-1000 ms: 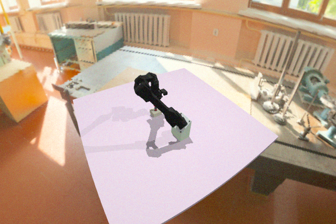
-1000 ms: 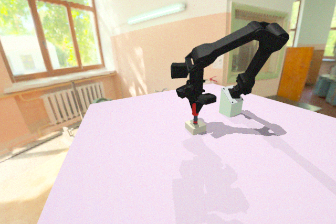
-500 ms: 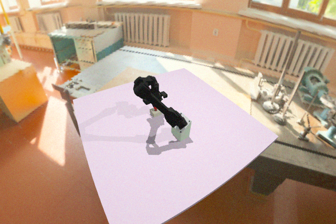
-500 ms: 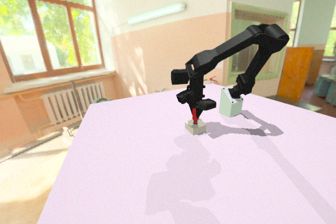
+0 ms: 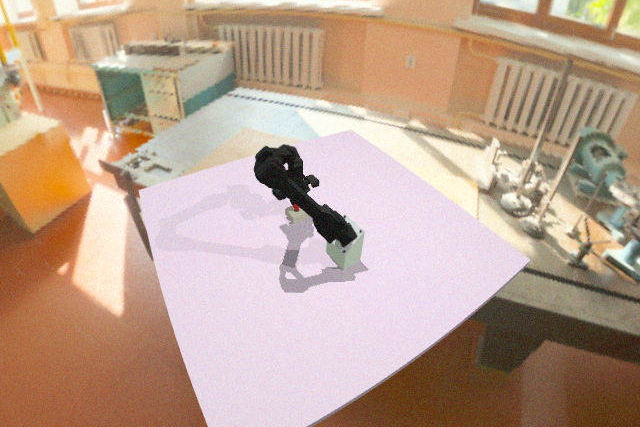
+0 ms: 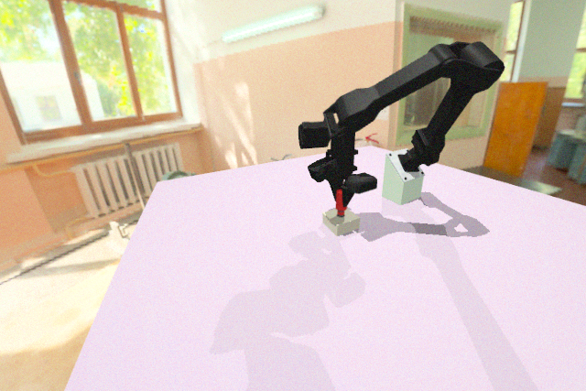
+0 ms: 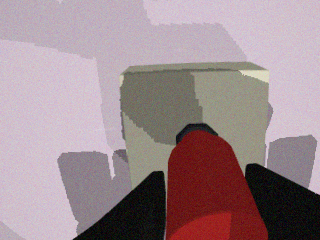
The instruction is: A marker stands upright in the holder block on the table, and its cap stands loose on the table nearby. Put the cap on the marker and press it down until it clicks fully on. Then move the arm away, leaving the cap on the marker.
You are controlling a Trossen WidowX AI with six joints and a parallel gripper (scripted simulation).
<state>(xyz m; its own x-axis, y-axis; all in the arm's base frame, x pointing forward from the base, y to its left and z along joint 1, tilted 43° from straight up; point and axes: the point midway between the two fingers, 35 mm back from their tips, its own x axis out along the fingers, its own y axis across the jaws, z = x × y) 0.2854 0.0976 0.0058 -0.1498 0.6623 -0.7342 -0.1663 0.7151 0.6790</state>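
The red cap (image 5: pixel 296 207) (image 6: pixel 340 202) (image 7: pixel 202 185) stands upright over the marker in the holder block (image 5: pixel 296 218) (image 6: pixel 346 224) (image 7: pixel 230 100). The marker's body is almost wholly covered; a dark rim (image 7: pixel 196 127) shows just beyond the cap in the wrist view. The cap's lower end is close above the block's top. Whether it is fully clicked on cannot be seen. My gripper (image 6: pixel 341 194) (image 7: pixel 206 178) is around the cap, its black fingers one on each side and slightly apart from it, with narrow gaps. In the top view the arm hides the fingers.
The arm's pale green base block (image 5: pixel 347 255) (image 6: pixel 402 190) stands on the lilac table (image 5: pixel 289 350) (image 6: pixel 212 254), to one side of the holder. The arm (image 5: pixel 310 205) (image 6: pixel 402 86) arches from it to the holder.
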